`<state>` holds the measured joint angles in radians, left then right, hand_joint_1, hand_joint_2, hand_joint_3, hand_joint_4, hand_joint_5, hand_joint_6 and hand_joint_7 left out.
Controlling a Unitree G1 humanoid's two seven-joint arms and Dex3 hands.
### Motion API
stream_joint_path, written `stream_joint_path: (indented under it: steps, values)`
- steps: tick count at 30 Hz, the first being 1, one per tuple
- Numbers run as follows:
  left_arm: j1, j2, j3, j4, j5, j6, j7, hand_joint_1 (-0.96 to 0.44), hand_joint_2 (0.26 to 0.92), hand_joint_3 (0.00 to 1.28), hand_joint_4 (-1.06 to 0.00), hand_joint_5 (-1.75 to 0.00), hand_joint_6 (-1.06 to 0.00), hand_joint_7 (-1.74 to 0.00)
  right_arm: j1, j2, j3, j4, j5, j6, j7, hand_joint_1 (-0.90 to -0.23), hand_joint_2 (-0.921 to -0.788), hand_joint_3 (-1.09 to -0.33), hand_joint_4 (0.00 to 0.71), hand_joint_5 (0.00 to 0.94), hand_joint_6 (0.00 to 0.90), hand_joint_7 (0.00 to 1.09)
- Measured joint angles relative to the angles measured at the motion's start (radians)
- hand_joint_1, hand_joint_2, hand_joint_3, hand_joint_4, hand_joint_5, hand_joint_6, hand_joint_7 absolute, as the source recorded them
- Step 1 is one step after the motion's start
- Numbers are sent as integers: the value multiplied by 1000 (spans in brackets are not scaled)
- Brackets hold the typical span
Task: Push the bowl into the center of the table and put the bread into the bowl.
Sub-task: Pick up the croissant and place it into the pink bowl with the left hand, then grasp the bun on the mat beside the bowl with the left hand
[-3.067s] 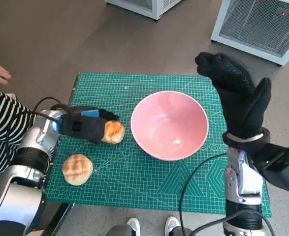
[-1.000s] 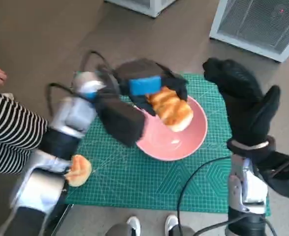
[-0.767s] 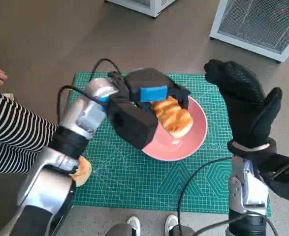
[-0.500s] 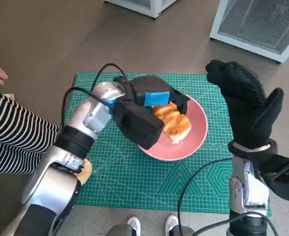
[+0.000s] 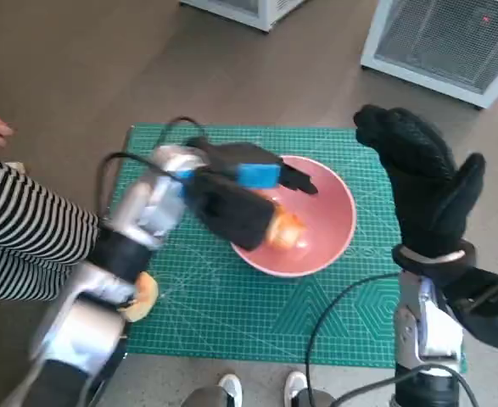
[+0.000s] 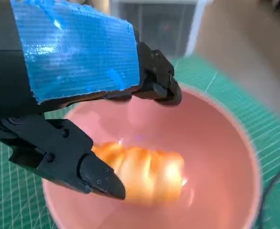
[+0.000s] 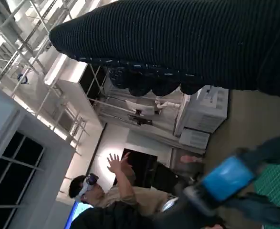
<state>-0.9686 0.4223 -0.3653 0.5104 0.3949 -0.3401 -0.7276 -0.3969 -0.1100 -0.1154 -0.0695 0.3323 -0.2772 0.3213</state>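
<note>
The pink bowl (image 5: 332, 197) stands around the middle of the green mat (image 5: 232, 315). A golden bread roll (image 5: 284, 230) lies inside it, blurred, near the bowl's left wall; the left wrist view shows the roll (image 6: 149, 174) lying on the bowl's (image 6: 218, 157) floor. My left hand (image 5: 238, 192) hovers over the bowl's left side with its fingers (image 6: 156, 83) spread above the roll, holding nothing. A second roll (image 5: 140, 293) lies on the mat's left front part, half hidden by my left forearm. My right hand (image 5: 420, 182) is raised beside the bowl's right, fingers spread and empty.
A person's striped sleeve (image 5: 15, 242) and hand sit at the table's left. White appliances (image 5: 444, 38) stand on the floor beyond the table. Feet (image 5: 232, 390) show at the front edge. In the right wrist view a person (image 7: 108, 193) sits beyond my glove (image 7: 187, 43).
My left hand carried the roll over the bowl, came down and let go; the roll now lies in the bowl. The hand has drawn back a little leftward. The right hand held still.
</note>
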Motion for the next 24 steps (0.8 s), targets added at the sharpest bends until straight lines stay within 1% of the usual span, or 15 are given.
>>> stream_joint_path:
  steps: [4, 6, 8, 12, 15, 18, 24]
  values:
    - [68, 99, 91, -145, -90, -12, -43, -265, 769, 0, -126, -3, -292, -29, 0, 0, -1, 1, 3, 0, 0, -684, -921, -634, 155, 0, 64, 542]
    - [100, 157, 146, -208, -140, -21, -61, -288, 773, 2, -127, -3, -294, -28, 0, 0, -2, 2, 5, 0, 0, -684, -921, -634, 154, 0, 64, 541]
    - [129, 215, 198, -262, -185, -38, -77, -359, 791, 11, -120, -1, -292, -25, -1, 0, -1, 3, 7, 0, 0, -684, -921, -634, 155, 0, 65, 540]
    - [191, 338, 303, -347, -264, -78, -104, -450, 814, 22, -109, 0, -286, -22, -2, 1, 0, 8, 17, -1, 4, -685, -921, -633, 159, 2, 67, 538]
    - [240, 413, 365, -387, -323, -93, -130, -465, 809, 17, -113, -3, -292, -27, -2, 2, 0, 12, 19, -2, 7, -683, -921, -634, 163, 4, 67, 536]
    - [297, 476, 424, -404, -412, -104, -181, -448, 802, 12, -123, -8, -304, -35, -4, 4, 1, 20, 21, -4, 13, -681, -921, -634, 163, 4, 67, 535]
    - [411, 563, 503, -415, -526, -126, -269, -428, 800, 9, -146, -15, -323, -49, -10, 5, 1, 39, 23, -7, 27, -680, -921, -634, 160, 2, 69, 532]
